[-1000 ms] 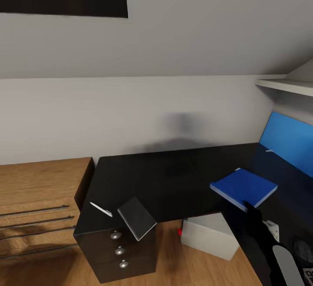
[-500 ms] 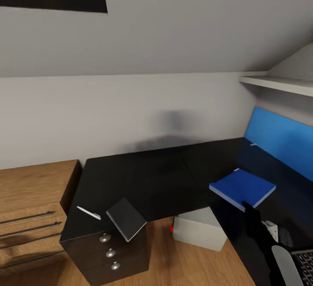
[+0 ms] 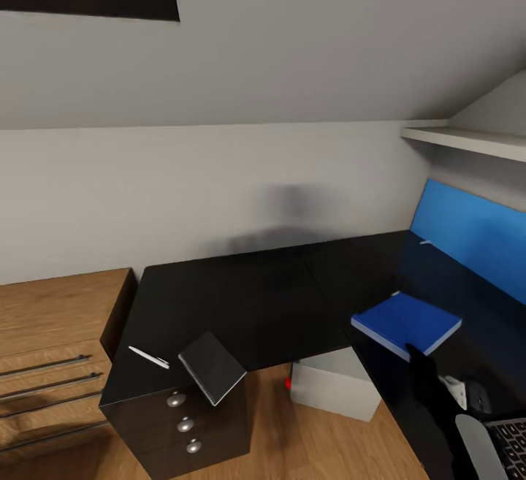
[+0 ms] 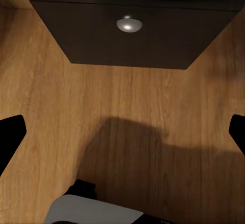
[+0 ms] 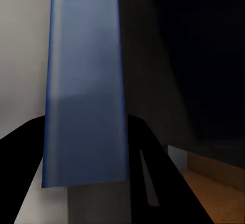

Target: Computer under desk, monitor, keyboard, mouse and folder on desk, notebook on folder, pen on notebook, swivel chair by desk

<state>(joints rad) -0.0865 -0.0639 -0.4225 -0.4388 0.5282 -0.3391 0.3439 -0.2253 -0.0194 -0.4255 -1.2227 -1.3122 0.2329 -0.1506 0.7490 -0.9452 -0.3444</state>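
Blue folder (image 3: pixel 406 324) is pinched in the right gripper (image 3: pixel 422 360) over the desk (image 3: pixel 248 305); left gripper (image 4: pixel 122 132) hangs spread over wood floor (image 4: pixel 127 111).

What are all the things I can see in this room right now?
desk: one, black top, L-shaped, against the wall
drawers: three, black with silver knobs, under the desk's left end
folder: one, bright blue, on the desk's right wing
notebook: one, grey, on the desk's left corner, overhanging the front edge
pen: one, white, on the desk beside the notebook
computer: one, light grey, on the floor under the desk
keyboard: one, dark, at the lower right
dresser: one, light wood, left of the desk
right gripper: black, shut on the folder
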